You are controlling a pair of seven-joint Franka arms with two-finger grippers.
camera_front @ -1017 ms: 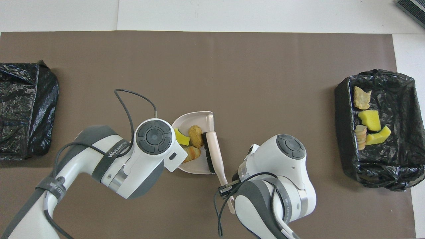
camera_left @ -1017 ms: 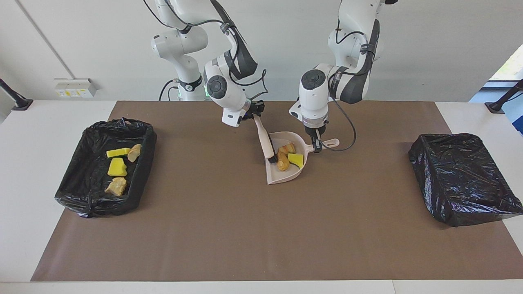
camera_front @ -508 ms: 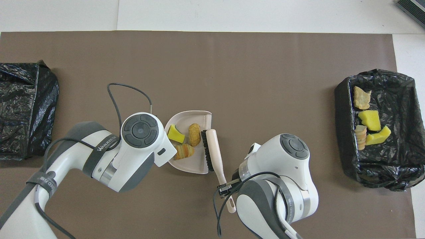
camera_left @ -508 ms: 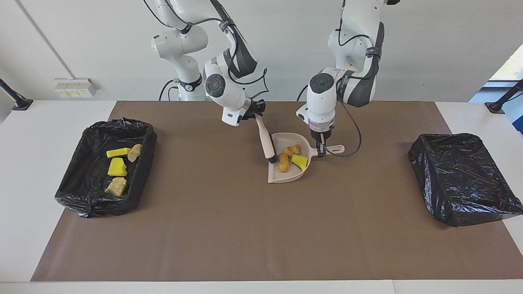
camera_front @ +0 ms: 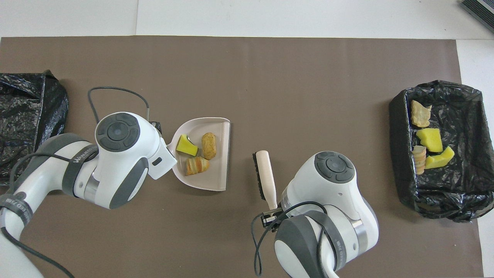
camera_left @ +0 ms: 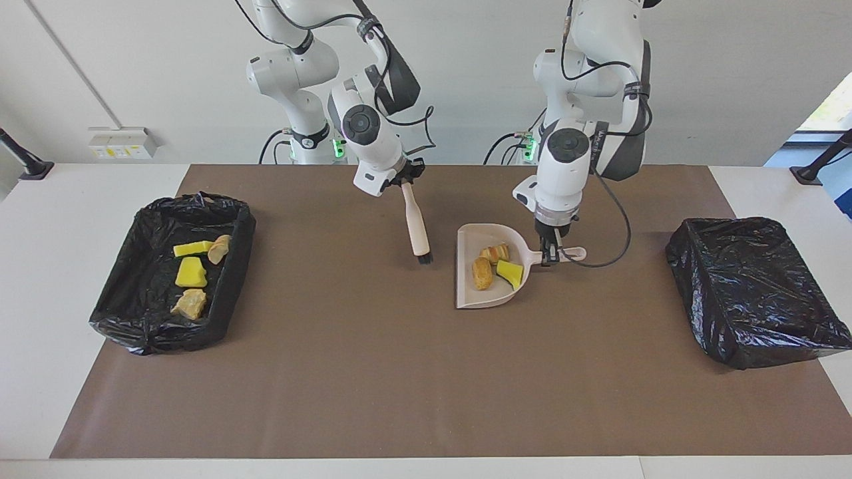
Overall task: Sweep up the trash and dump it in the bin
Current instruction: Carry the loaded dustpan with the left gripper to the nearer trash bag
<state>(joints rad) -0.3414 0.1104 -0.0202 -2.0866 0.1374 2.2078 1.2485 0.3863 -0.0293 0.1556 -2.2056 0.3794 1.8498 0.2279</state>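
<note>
**Dustpan loaded with three scraps, brush lifted beside it**

The left gripper (camera_left: 551, 256) is clenched on the handle of the pale pink dustpan (camera_left: 466, 293), which lies over the middle of the brown mat (camera_left: 399, 372). Three pieces of trash sit in the pan: a yellow sponge chunk (camera_left: 510, 273) with a green back, a striped golden roll (camera_left: 495, 253), and a brown bread lump (camera_left: 482, 273). In the overhead view the same three appear as the sponge chunk (camera_front: 186, 145), the roll (camera_front: 197, 165) and the lump (camera_front: 208, 140), all inside the dustpan (camera_front: 222, 127).

The right gripper (camera_left: 405, 181) grasps the top of a brush (camera_left: 417, 229) by its cream handle. The brush hangs tilted, bristles down, over the mat beside the dustpan's open edge and apart from it.

A black-lined bin (camera_left: 233, 266) at the right arm's end of the table holds four more scraps: two yellow sponge pieces (camera_left: 191, 273) and two tan lumps (camera_left: 190, 303). A second black-lined bin (camera_left: 752, 293) stands at the left arm's end.
</note>
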